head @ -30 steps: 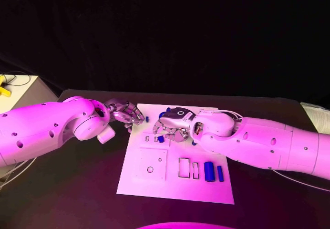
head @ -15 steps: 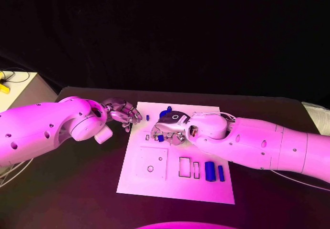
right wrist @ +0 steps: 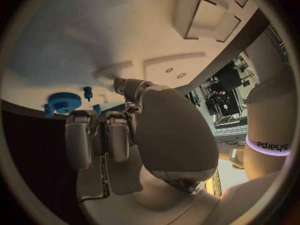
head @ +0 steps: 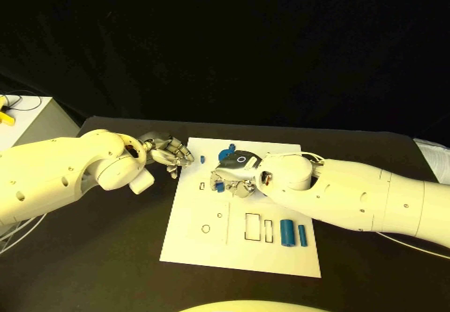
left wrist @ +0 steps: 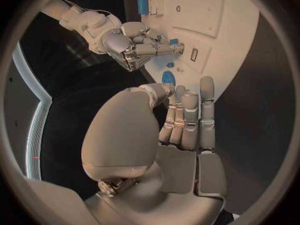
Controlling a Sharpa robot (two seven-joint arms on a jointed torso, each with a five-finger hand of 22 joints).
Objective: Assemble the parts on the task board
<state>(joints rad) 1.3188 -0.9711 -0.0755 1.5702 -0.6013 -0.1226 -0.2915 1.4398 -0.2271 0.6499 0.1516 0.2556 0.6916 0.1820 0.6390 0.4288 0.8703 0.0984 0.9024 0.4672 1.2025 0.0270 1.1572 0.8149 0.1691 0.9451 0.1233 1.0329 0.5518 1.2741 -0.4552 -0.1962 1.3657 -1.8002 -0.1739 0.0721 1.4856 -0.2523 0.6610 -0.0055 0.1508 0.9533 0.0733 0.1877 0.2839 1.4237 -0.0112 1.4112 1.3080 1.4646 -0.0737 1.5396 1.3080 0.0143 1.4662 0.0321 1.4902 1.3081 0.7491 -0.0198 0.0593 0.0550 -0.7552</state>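
While most of the board [head: 197, 250] stands unfilled, you are early in the assembly, by my reading. Outlined slots near its middle are vacant, and two blue bars [head: 292, 234] lie loose at about four o'clock from the centre. A blue gear [head: 226, 153] sits at the twelve o'clock edge, with a small peg [head: 203, 158] just to its nine o'clock side.

Your right hand [head: 235, 179] is curled down over the upper middle of the board, and the left wrist view shows a small blue part [left wrist: 174, 41] pinched at its fingertips [left wrist: 164, 48]; whether it is seated yet, you cannot tell.

Your left hand [head: 171, 154] hovers at the ten o'clock corner, fingers loosely curled and holding nothing.

Left, as I judge it: seat this part, then the bars, gear and peg.
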